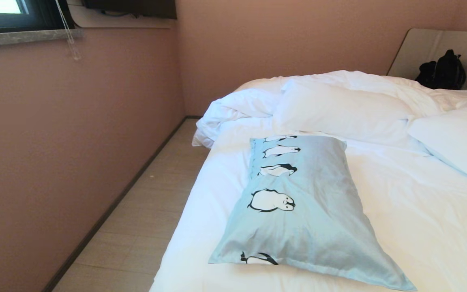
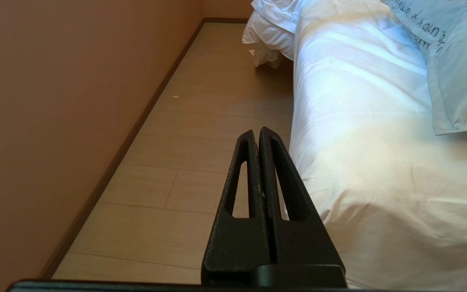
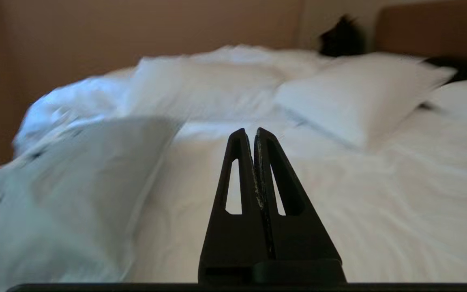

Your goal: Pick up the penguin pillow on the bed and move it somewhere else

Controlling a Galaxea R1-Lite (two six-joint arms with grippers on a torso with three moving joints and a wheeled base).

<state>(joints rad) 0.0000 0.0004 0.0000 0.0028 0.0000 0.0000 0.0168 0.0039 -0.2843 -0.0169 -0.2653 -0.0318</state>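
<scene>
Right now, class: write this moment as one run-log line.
stage: after putdown | penguin pillow: lying on bed | left hand: shut | right hand: shut, empty

From our head we look forward and down across the bed (image 1: 399,211). Our left wrist camera sits low beside the mattress edge, facing along the floor (image 2: 185,134); our right wrist camera skims close above the sheets toward the headboard (image 3: 432,28). All share the penguin pillow (image 1: 298,211).
</scene>
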